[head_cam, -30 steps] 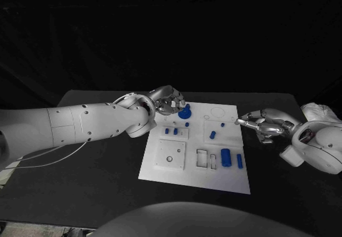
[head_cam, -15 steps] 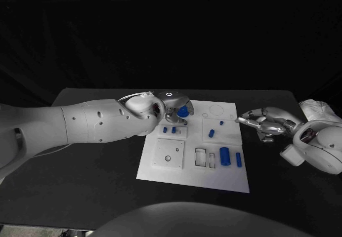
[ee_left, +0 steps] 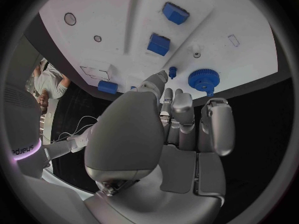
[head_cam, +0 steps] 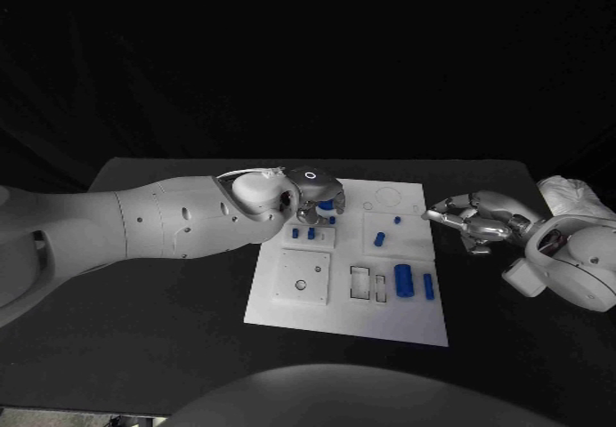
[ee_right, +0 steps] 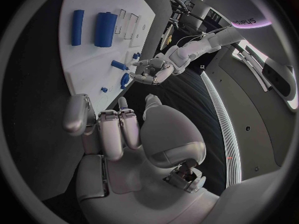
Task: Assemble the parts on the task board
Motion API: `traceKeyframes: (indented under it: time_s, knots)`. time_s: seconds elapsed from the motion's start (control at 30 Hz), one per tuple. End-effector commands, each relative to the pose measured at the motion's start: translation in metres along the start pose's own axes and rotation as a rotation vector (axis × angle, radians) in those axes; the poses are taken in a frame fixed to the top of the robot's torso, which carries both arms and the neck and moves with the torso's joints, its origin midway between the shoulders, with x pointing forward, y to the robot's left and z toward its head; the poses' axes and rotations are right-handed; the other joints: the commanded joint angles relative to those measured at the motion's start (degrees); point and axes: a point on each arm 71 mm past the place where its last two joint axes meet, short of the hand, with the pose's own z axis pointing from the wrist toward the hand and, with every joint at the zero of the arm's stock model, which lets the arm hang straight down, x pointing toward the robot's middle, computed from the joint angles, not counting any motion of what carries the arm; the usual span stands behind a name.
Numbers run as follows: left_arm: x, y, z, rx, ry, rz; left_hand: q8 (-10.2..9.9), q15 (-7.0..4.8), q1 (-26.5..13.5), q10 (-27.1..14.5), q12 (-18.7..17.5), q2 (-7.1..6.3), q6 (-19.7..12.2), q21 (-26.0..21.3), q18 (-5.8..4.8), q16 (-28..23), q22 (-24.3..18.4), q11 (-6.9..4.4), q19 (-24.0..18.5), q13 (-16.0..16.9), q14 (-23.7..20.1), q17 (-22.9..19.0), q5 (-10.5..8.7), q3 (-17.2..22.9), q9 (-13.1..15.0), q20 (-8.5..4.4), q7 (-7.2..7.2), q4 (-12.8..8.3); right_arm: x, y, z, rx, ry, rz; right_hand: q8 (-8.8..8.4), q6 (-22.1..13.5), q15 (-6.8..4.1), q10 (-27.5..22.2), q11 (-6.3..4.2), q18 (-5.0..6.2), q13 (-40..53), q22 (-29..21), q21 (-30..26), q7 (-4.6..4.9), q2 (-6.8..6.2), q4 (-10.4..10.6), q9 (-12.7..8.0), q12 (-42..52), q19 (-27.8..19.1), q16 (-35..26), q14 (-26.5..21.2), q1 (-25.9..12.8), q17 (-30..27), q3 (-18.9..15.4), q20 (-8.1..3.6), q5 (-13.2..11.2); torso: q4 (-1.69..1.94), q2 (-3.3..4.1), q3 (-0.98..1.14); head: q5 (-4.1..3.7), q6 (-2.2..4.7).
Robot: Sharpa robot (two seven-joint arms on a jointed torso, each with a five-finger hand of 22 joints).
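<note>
Blue gear (head_cam: 325,205) partly hidden behind left robot hand (head_cam: 314,189).

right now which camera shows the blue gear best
The left wrist view: the blue gear lies unobstructed on the task board, teeth visible, just beyond the left robot hand. In the head view that hand mostly covers it. The right wrist view shows it small and distant.

Task board (head_cam: 344,307): you see a white plate flat on the counter's middle.
Gear (ee_left: 201,79): blue, toothed, near the board's far edge.
Cylinders (head_cam: 406,280): you have two blue ones lying by the board's right edge.
</note>
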Motion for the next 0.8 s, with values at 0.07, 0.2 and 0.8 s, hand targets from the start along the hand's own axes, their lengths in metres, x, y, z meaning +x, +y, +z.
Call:
traceKeyframes:
  time_s: [0.07, 0.2, 0.8]
  knots:
    - [0.0004, -0.0015, 0.0015, 0.009, 0.013, 0.025, 0.16, 0.12, 0.37, 0.83, -0.34, 0.34, 0.71, -0.55, 0.26, -0.38, 9.83, 0.16, 0.66, -0.67, -0.91, -0.85, 1.57, 0.95, -0.58, -0.08, 0.11, -0.04, 0.0009, 0.0012, 0.0005, -0.013, 0.009, -0.005, -0.23, 0.26, -0.10, 0.32, -0.12, 0.20, 8.44, 8.48, 0.24, 0.16, 0.09, 0.00, -0.06, 0.01, 0.38, 0.16, 0.27, 0.61, 7.41, 0.33, 0.00, 0.17, 0.07, -0.02, 0.01, -0.23, 0.00]
    - [0.0004, -0.0022, 0.0027, 0.012, 0.013, 0.019, 0.14, 0.23, 0.52, 1.40, -0.55, 0.51, 1.09, -0.88, 0.32, -0.57, 9.76, 0.34, 0.52, -1.38, -1.32, -1.67, 3.41, 1.86, -1.13, 0.03, 0.26, -0.16, 0.0010, 0.0011, 0.0009, -0.010, 0.012, -0.005, -0.22, 0.26, -0.10, 0.23, -0.12, 0.23, 8.37, 8.44, 0.13, 0.17, 0.09, 0.01, -0.06, -0.04, 0.29, 0.11, 0.21, 0.62, 7.33, 0.33, 0.00, 0.17, 0.06, -0.02, 0.02, -0.17, 0.00]
    - [0.0041, -0.0066, 0.0110, 0.023, 0.023, 0.014, 0.30, 0.28, 1.37, 3.86, -0.47, 0.35, 2.17, -1.12, 0.35, -0.18, 9.83, 0.39, 0.47, -2.72, -1.85, -2.84, 5.26, 4.62, -2.12, 0.11, 0.34, -1.40, 0.0007, 0.0004, 0.0020, -0.008, 0.013, -0.005, -0.21, 0.30, -0.10, 0.13, -0.12, 0.27, 8.28, 8.40, -0.01, 0.18, 0.11, 0.04, -0.06, -0.10, 0.18, 0.05, 0.11, 0.63, 7.22, 0.35, 0.00, 0.17, 0.03, -0.04, 0.00, -0.20, 0.00]
